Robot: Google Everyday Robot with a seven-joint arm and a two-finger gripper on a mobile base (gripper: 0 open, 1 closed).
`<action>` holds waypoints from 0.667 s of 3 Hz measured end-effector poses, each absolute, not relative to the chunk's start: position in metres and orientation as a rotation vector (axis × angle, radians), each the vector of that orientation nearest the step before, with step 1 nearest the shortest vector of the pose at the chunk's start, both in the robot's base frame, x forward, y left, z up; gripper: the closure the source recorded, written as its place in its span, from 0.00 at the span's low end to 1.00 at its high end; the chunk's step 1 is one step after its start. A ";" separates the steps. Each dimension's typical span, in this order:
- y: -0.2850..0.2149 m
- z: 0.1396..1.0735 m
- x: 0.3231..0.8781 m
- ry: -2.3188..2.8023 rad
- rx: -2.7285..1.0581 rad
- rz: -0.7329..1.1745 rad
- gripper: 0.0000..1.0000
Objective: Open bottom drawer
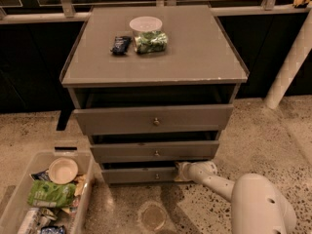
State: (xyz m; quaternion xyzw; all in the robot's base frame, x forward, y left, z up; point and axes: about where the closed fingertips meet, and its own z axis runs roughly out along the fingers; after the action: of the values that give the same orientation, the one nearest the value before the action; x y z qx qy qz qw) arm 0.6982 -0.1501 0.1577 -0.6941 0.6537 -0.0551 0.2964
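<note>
At the far left, a clear plastic bin (89,175) stands on the speckled floor. It holds a small pale bowl (63,170) and a green packet (51,194) among other wrappers. Next to it stands the grey cabinet (195,57). On the cabinet top lie a dark packet (120,45), a white bowl (146,23) and a green bag (151,41), close together.

The cabinet has three drawers, each pulled out a little. The top drawer (117,120) sticks out the most and the middle drawer (122,152) less. The bottom drawer (129,175) is the lowest one, just above the floor, with its round knob (157,176) at the centre.

The gripper (181,171) is at the right end of this drawer's front, touching or just beside its upper edge. I cannot tell whether it is open or closed, or whether it holds anything. The white arm (217,183) reaches to it from the lower right. A white pillar (291,62) stands at the far right.
</note>
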 end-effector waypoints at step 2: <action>-0.150 0.158 0.698 1.738 -1.846 -0.146 0.86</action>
State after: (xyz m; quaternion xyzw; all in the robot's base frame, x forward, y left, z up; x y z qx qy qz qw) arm 0.6981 -0.1501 0.1576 -0.6941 0.6537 -0.0550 0.2964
